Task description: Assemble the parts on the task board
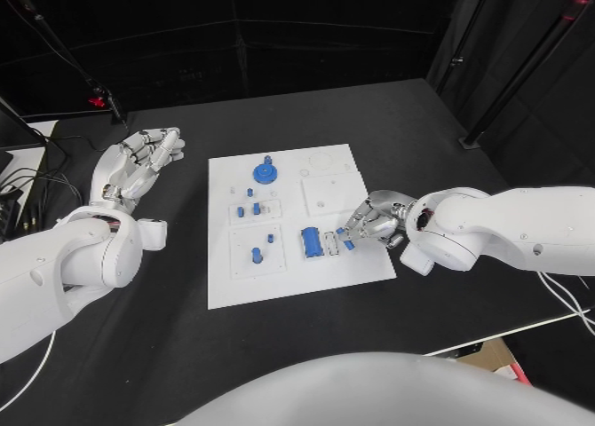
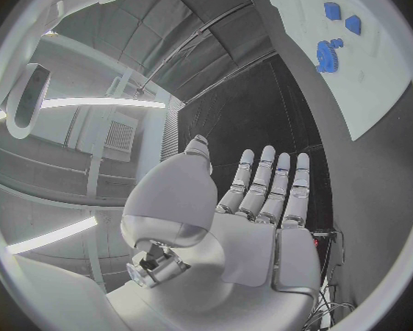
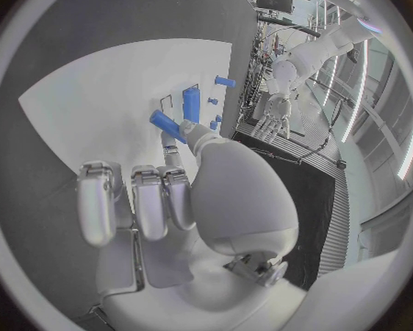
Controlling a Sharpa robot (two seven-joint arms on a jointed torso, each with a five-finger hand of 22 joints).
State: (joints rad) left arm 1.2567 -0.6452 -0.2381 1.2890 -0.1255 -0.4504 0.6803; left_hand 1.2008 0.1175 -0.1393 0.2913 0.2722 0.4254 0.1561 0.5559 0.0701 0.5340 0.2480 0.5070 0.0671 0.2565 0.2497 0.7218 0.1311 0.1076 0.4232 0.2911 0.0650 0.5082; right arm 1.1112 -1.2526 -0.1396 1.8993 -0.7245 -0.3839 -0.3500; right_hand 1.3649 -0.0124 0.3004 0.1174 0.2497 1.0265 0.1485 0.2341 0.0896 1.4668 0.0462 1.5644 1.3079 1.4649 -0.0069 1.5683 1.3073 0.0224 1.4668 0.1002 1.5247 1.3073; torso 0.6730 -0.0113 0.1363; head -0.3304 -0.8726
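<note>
task board (image 1: 291, 266) lies mid-table; right hand (image 1: 372, 222) at its 3 o'clock edge pinches a small blue part (image 3: 166, 126). left hand (image 1: 138, 160), fingers spread and holding nothing, sits at 9 o'clock off the board.

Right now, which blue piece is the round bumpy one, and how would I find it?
Start at the white task board in the middle of the black table. Go to its far end, on the side toward the left hand. The blue gear sits there, the only round, toothed part; the others are small pegs or blocks.
</note>
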